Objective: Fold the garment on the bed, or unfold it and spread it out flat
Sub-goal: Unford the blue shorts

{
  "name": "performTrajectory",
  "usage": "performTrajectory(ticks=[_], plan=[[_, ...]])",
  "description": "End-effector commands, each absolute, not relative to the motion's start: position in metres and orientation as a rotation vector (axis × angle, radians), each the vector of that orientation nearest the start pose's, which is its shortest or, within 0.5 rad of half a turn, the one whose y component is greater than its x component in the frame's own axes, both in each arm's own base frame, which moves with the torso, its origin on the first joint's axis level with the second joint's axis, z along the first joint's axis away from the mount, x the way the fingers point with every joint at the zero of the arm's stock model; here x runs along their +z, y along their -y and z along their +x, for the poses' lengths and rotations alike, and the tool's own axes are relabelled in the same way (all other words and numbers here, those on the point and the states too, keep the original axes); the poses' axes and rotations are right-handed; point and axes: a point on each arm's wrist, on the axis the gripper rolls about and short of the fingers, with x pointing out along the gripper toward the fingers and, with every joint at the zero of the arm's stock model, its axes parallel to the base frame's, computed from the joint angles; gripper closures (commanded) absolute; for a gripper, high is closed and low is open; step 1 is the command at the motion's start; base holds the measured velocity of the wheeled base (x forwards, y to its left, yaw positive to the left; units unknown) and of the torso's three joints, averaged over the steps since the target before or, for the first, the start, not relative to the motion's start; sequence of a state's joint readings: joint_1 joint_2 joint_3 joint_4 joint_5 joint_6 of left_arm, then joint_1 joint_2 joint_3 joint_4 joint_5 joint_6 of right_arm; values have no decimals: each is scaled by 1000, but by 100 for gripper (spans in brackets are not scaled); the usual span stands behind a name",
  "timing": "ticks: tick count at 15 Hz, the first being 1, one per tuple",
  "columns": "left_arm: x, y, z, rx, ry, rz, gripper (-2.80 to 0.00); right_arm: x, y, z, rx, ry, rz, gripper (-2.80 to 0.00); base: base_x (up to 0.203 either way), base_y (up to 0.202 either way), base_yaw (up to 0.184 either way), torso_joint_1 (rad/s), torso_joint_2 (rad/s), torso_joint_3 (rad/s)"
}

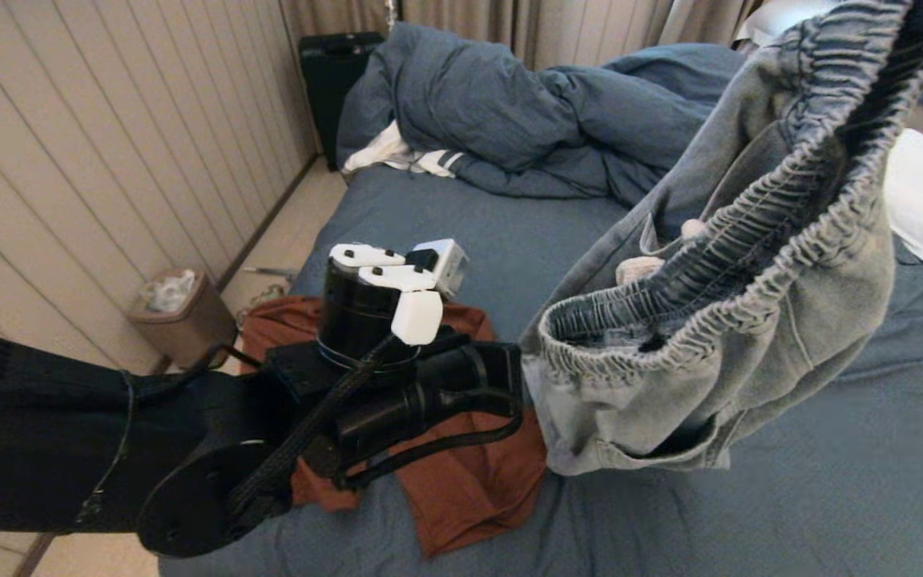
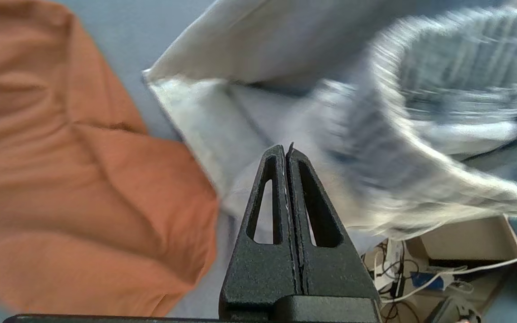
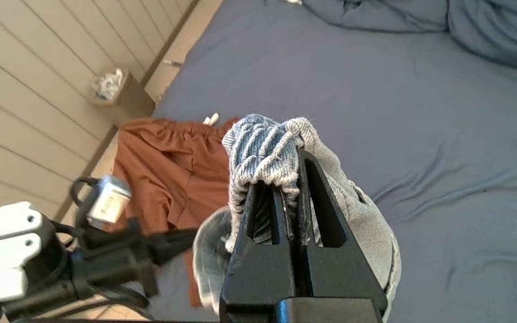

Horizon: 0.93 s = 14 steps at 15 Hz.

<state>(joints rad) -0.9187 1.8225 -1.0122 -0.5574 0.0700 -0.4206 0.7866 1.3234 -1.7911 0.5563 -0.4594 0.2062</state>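
While the washed grey denim garment with the ribbed elastic waistband (image 1: 750, 264) hangs in the air above the wide bed with the slate-blue sheet (image 1: 790, 497), the step in hand looks like lifting it by the waistband to open it out. The right tool (image 3: 292, 179) is clenched on a bunched fold of that waistband, high at the right. The left tool (image 2: 286, 154) is pressed tight at the garment's lower left edge; whether cloth is caught between its tips I cannot tell. Next, I judge, the left tool should open and take hold of the waistband's free left end before both arms draw it taut, then lower the garment onto bare sheet. I count two garments: the grey one aloft and one rust-orange cloth garment (image 1: 461, 481) lying crumpled under the left arm, plus one bunched blue duvet (image 1: 509, 112).
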Motion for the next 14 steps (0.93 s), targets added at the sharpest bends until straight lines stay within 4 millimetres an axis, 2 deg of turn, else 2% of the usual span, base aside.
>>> performTrajectory(ticks=[1, 4, 8, 9, 14], plan=[[182, 294, 214, -802, -420, -258, 0, 422, -115, 129, 315, -141, 127, 0, 0, 0, 0, 0, 0, 0], [192, 297, 215, -811, -386, -271, 0, 421, -121, 135, 314, -151, 120, 0, 0, 0, 0, 0, 0, 0], [202, 280, 202, -802, -408, -216, 0, 421, -119, 135, 312, -152, 121, 0, 0, 0, 0, 0, 0, 0], [205, 274, 199, -795, -432, -196, -280, 421, -118, 134, 311, -152, 121, 0, 0, 0, 0, 0, 0, 0], [210, 259, 188, -815, -420, -200, -280, 422, -117, 134, 310, -144, 126, 0, 0, 0, 0, 0, 0, 0]])
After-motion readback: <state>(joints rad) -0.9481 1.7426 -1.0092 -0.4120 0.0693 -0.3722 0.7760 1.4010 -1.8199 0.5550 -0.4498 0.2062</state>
